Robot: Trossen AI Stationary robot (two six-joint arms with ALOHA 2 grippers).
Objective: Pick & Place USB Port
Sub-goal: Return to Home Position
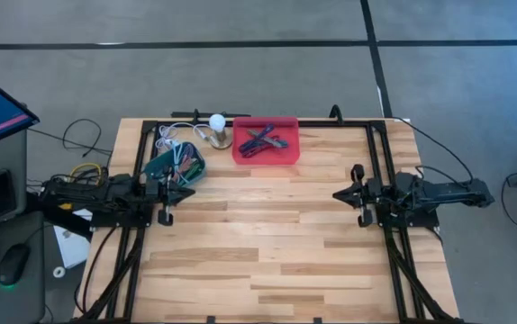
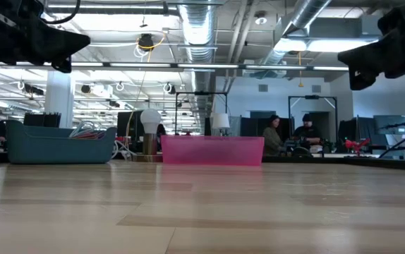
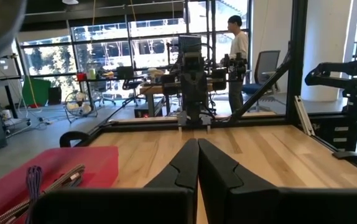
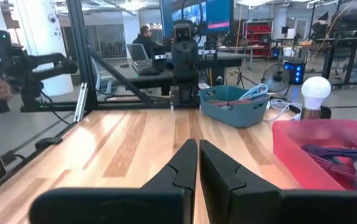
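Observation:
A red tray at the table's far middle holds dark and purple cables; it also shows in the low view, the left wrist view and the right wrist view. A teal bin with cables stands at the far left; it shows in the right wrist view too. My left gripper is shut and empty above the table's left side, just near of the teal bin. My right gripper is shut and empty above the right side. No USB port can be picked out.
A white bulb on a lamp base stands between the teal bin and the red tray. A black frame runs along the table's edges. The wooden table lies bare between the arms. People stand in the room behind.

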